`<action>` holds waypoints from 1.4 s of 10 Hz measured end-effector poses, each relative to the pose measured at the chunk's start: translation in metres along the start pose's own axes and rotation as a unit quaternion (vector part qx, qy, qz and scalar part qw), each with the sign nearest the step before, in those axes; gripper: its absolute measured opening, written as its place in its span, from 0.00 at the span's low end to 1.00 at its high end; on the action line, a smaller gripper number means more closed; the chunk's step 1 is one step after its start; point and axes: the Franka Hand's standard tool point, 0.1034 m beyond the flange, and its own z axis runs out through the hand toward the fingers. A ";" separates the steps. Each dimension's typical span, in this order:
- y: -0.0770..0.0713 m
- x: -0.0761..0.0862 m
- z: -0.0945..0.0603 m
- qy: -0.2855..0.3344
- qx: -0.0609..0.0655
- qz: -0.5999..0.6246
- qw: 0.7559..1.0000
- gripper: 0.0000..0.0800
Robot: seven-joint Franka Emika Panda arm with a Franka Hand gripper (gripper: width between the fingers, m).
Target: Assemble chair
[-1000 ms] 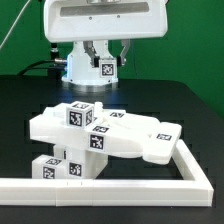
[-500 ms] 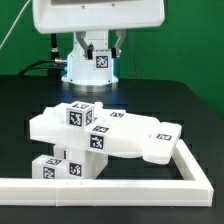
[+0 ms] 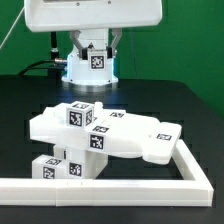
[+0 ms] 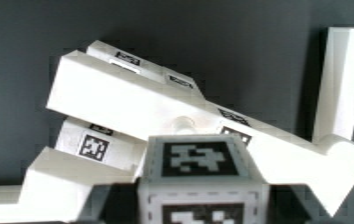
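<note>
The partly built chair (image 3: 110,138) lies on the black table: a flat white slab with tagged square posts standing on it and under its front edge. The wrist view looks down on this chair (image 4: 156,110) and its tags. My gripper (image 3: 97,62) hangs above and behind it, shut on a short white tagged post (image 3: 97,60). In the wrist view that post (image 4: 200,175) fills the space between my dark fingers (image 4: 117,205), well clear of the slab beneath.
A long white L-shaped rail (image 3: 120,184) runs along the front and up the exterior view's right side of the chair, also seen as the rail (image 4: 343,90) in the wrist view. The arm's white base (image 3: 85,72) stands behind.
The gripper has risen a little with the tagged post still in its jaws and drifted slightly to the exterior view's left. The chair parts on the table have not moved.
</note>
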 end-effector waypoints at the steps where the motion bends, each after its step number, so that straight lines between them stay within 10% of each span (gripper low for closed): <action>1: 0.001 0.004 0.007 0.006 -0.005 -0.001 1.000 0.36; 14: 0.003 0.008 0.057 -0.001 -0.031 -0.007 0.999 0.36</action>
